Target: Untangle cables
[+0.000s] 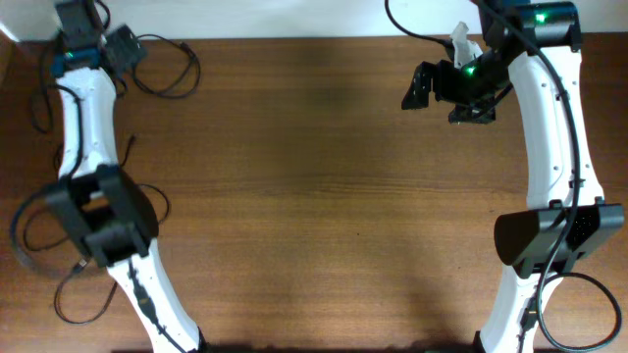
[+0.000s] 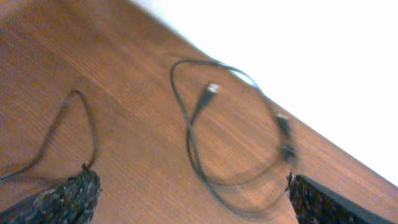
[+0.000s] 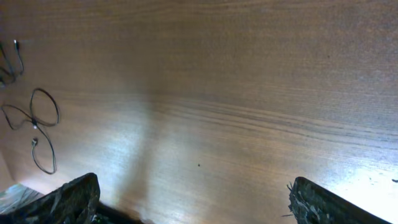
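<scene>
One thin black cable (image 1: 193, 71) lies in a loose loop at the table's far left corner. In the left wrist view the same loop (image 2: 189, 143) shows two small plugs inside it, and a second thin cable (image 2: 92, 134) curves at the left. My left gripper (image 1: 132, 54) hovers beside the loop; its fingers (image 2: 193, 202) are wide apart and empty. More thin cables (image 1: 57, 299) lie along the left edge near the left arm's base. My right gripper (image 1: 437, 98) is at the far right, open and empty (image 3: 196, 202), over bare wood. It sees small cable loops (image 3: 37, 118) far off.
The wooden table (image 1: 324, 196) ends at a white back edge (image 2: 298, 56) close behind the cable loop. Thicker black arm cables hang by the right arm's base (image 1: 579, 304) and the left arm's base (image 1: 25, 221).
</scene>
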You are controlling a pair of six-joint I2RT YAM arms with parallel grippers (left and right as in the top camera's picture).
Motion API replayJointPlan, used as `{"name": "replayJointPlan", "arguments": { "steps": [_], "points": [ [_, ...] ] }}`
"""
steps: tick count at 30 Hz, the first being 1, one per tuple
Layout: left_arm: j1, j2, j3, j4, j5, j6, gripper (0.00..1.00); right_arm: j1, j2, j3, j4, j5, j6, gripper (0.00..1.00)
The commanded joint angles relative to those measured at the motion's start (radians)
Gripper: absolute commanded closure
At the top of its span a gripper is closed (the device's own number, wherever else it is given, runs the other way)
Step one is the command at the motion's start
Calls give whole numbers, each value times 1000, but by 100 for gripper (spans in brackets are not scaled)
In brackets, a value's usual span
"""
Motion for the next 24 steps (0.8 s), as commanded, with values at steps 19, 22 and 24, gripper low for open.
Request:
{"name": "replayJointPlan", "arguments": {
  "steps": [19,22,24],
  "points": [
    [-183,-484,7,-620,23,40,1,5,-651,0,-45,191,-7,1],
    [-183,-484,7,-620,23,40,1,5,-646,-1,-45,191,-7,1],
    [-183,-484,7,-620,23,40,1,5,-646,-1,-45,218,-7,1]
  ]
}}
